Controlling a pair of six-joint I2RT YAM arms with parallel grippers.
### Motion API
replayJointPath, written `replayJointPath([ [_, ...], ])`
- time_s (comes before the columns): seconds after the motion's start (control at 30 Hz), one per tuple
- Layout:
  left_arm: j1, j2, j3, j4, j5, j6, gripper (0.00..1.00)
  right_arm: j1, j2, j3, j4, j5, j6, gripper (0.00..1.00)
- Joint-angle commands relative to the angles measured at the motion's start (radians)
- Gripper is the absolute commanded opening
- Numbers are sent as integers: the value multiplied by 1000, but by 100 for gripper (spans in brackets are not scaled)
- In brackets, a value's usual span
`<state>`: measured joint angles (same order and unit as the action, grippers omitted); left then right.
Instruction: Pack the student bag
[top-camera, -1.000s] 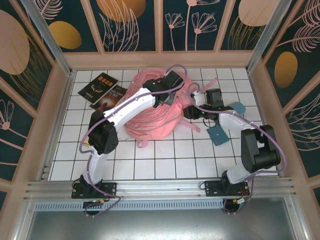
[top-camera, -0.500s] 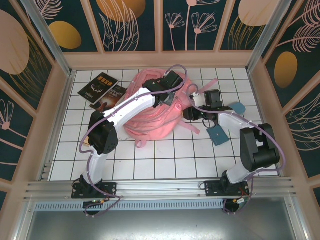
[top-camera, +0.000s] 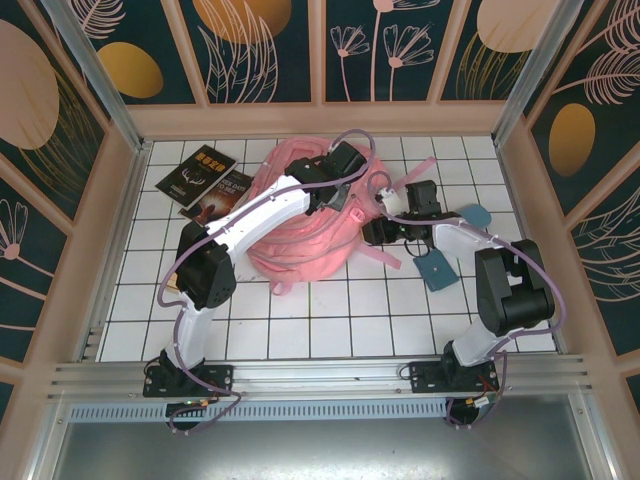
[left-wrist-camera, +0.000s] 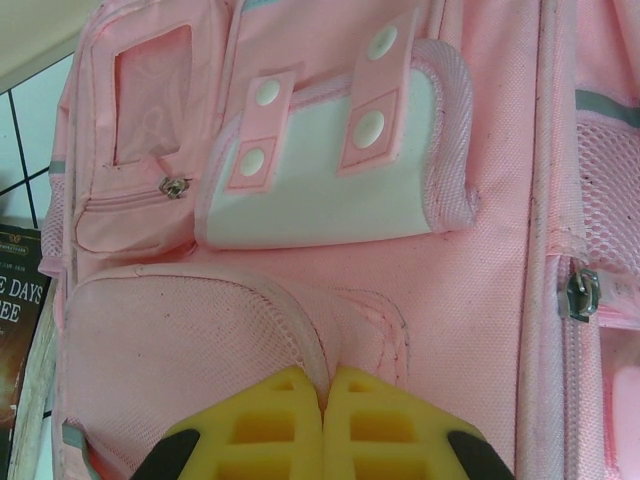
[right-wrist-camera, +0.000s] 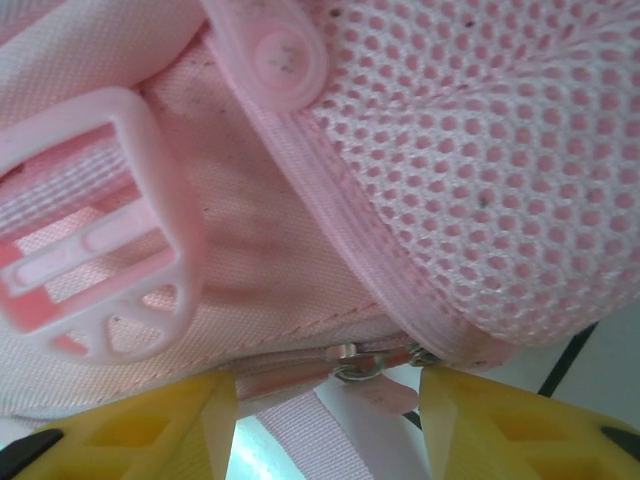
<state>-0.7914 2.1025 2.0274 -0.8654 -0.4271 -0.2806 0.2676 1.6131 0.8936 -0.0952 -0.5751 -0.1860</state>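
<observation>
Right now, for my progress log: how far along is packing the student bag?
Done: nothing visibly packed; the books and blue case lie on the table beside the student bag. In hand: the left gripper is shut on a bag seam, the right gripper open around a zipper pull. Left: unzipping, then loading the books and case.

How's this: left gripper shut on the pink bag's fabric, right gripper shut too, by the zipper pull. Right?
No: the right gripper is open, fingers apart either side of the zipper pull, per the right wrist view. The left gripper is shut on the student bag fabric, as you said.
</observation>
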Motion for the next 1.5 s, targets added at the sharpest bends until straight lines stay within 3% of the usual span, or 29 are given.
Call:
replayJointPath([
  [0.0,18,-73,61,40,-89,32,0,2,7,23,-59,-113,-62,52],
  [0.23,25,-63,62,39,-101,32,0,1,1,13,-62,-175,-71,50],
  [0.47,26,-67,60,37,-97,30,0,-2,-24,2,6,-68,-26,36],
  [0.7,27,-75,56,37,-84,30,0,-7,-9,4,62,5,16,43],
  [0.93,27,-79,56,36,-87,30,0,-4,32,24,40,-28,-7,31],
  [1.23,27,-88,35,37,-101,46,0,-6,56,48,46,-88,-49,43],
  [1.47,27,-83,32,40,-90,46,0,-6,68,61,76,-67,-41,24],
])
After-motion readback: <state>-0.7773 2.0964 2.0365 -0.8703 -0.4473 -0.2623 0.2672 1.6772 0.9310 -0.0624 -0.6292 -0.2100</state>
